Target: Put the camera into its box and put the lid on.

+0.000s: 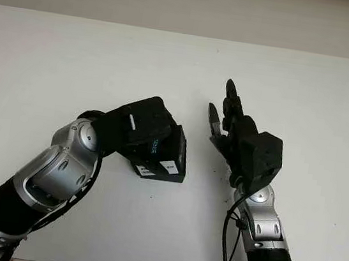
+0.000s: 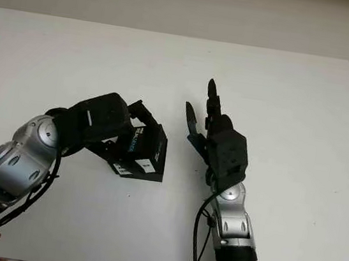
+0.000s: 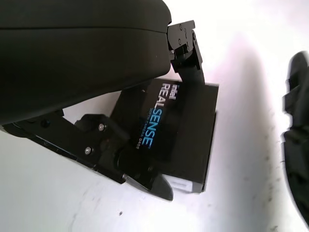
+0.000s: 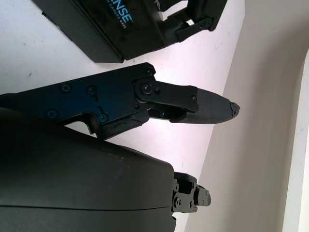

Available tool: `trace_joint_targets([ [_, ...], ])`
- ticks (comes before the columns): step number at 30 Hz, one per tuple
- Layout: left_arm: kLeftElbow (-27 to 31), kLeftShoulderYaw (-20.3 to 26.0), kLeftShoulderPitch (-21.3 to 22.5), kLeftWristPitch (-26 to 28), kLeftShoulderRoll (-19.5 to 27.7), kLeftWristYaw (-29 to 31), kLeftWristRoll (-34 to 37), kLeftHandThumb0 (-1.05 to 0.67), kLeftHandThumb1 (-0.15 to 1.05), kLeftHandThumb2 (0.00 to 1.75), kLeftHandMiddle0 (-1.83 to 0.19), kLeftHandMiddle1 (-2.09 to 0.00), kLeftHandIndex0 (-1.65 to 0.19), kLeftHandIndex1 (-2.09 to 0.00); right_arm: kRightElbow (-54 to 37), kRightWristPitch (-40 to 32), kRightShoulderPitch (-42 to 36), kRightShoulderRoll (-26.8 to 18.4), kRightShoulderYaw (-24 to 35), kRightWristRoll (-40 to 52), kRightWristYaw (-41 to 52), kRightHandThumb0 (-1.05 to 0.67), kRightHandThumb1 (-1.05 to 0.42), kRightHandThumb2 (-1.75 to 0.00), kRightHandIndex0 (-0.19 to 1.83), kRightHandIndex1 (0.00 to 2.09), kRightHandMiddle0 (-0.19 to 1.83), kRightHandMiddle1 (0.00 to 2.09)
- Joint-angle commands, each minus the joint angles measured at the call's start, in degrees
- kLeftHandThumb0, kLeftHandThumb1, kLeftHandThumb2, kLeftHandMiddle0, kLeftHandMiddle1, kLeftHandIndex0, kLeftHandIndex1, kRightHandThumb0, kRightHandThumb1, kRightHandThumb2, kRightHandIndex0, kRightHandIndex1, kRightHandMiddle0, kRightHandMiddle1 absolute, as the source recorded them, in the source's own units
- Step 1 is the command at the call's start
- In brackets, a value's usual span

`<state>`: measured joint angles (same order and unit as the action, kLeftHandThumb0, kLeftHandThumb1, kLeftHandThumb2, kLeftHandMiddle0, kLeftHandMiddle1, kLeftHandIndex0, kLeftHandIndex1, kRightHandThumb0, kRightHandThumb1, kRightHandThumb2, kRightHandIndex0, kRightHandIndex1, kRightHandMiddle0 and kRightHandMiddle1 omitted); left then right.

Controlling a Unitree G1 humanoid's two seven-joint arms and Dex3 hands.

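Nearest the cam, both arms come up from the bottom edge; the left hand (image 1: 137, 127) sits over the black box (image 1: 167, 158) near mid-table (image 1: 171, 59), and the left wrist view shows its fingers (image 3: 186, 46) closed round the box, one across the printed top and another under the near edge. Box isn't shut yet, lid (image 3: 186, 121) on crooked w/ the printed face up, so the camera is presumably inside, though can't tell from here. Right hand (image 1: 238, 139) is just beside the box on its right, apart from it, open, holding nothing, fingers pointing away from the robot. Judging by this, task is at or near the end: seat the lid fully. To do it well: press evenly down on the lid w/ the left hand, keep the box flat on the table, bring the right hand against the box side as a stop so it doesn't slide, then let go gently w/o dragging the lid.
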<state>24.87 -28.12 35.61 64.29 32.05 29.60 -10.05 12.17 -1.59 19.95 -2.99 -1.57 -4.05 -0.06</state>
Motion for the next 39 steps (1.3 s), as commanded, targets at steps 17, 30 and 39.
trace_joint_targets([
  [17,5.0,-4.9,0.2,4.2,-0.2,2.1,7.2,-0.46,1.05,0.16,0.19,-0.47,0.19,-0.22,1.0,1.6,1.1,0.5,-0.1,-0.3,-0.8,-0.71,-1.05,-0.53,-0.07,0.06,-0.05,0.06],
  [30,5.1,-2.4,-0.6,-3.3,-0.1,3.8,9.7,-0.5,1.05,0.27,0.19,0.0,0.19,0.0,1.1,1.2,1.0,0.3,-0.2,-0.8,-0.4,-0.7,-1.05,-0.54,-0.06,0.06,-0.05,0.06],
  [39,5.0,-1.5,1.7,-6.8,-0.8,3.8,9.5,-0.62,1.05,0.42,0.19,0.0,0.19,0.0,1.0,0.8,0.8,0.2,0.1,-0.2,0.6,-0.72,-1.05,-0.54,-0.07,0.05,-0.05,0.05],
])
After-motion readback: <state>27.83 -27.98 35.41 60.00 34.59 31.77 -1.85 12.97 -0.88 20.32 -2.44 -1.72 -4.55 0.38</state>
